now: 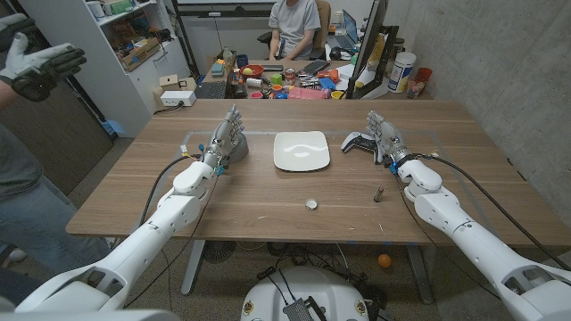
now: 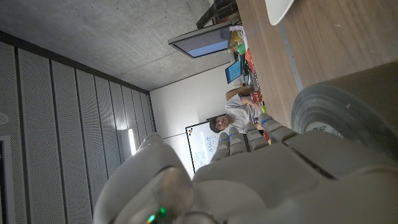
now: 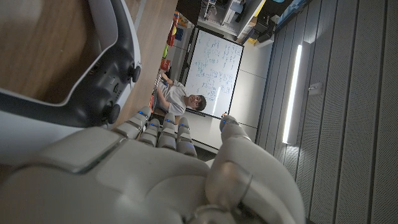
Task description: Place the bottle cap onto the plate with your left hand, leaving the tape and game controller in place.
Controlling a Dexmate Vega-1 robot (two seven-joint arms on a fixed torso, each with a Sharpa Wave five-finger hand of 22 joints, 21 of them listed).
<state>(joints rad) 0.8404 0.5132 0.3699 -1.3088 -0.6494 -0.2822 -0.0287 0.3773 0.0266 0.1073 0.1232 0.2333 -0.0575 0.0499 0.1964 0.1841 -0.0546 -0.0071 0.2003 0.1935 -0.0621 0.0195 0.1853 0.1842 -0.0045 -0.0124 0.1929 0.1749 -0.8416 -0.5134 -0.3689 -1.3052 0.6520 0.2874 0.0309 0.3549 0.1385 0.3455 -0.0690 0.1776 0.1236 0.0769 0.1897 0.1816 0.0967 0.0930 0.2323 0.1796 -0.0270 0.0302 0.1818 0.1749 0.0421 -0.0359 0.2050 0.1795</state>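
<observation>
We see the left hand (image 1: 227, 141) held above the table (image 1: 250, 201) beside the tape (image 1: 239, 148), fingers apart and holding nothing. The right hand (image 1: 385, 138) hovers just beside the game controller (image 1: 357, 142), fingers likewise apart, gripping nothing. The bottle cap (image 1: 311, 204) lies near the table's front edge, apart from the white plate (image 1: 302, 151).

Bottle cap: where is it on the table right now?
In the head view the bottle cap lies on the bare wood near the table's front edge, in front of the white plate, roughly midway between both arms and untouched.
</observation>
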